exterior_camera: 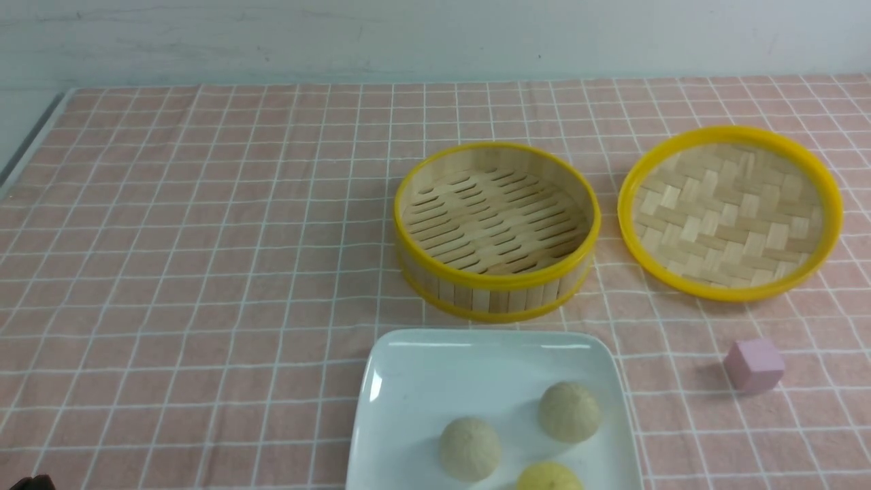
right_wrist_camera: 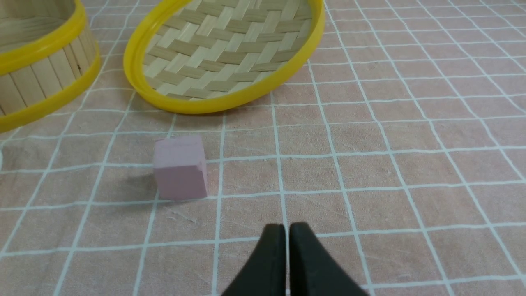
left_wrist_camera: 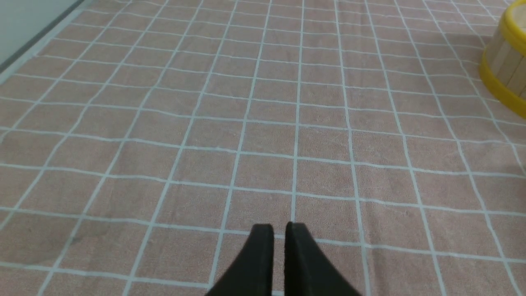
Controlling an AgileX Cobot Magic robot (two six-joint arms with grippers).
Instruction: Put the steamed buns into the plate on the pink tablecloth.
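Left gripper (left_wrist_camera: 279,230): jaws clenched, empty, over bare cloth (left_wrist_camera: 205,123), steamer (left_wrist_camera: 507,70) off to its side.
Plate (exterior_camera: 408,381): near tabletop edge, between the arms.
Buns: three on plate — two tan (exterior_camera: 469,449) (exterior_camera: 569,411), one yellow (exterior_camera: 548,478).
Steamer: one, empty.
Lid (exterior_camera: 731,212): one.
Cube (exterior_camera: 754,365): one.
Right gripper (right_wrist_camera: 286,232): jaws clenched, empty, near cube; no bun before it.

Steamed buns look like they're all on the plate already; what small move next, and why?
Probably none beyond keeping both arms parked. All three steamed buns sit on the white plate, the bamboo steamer is empty, and the left claw and right claw are shut on nothing.
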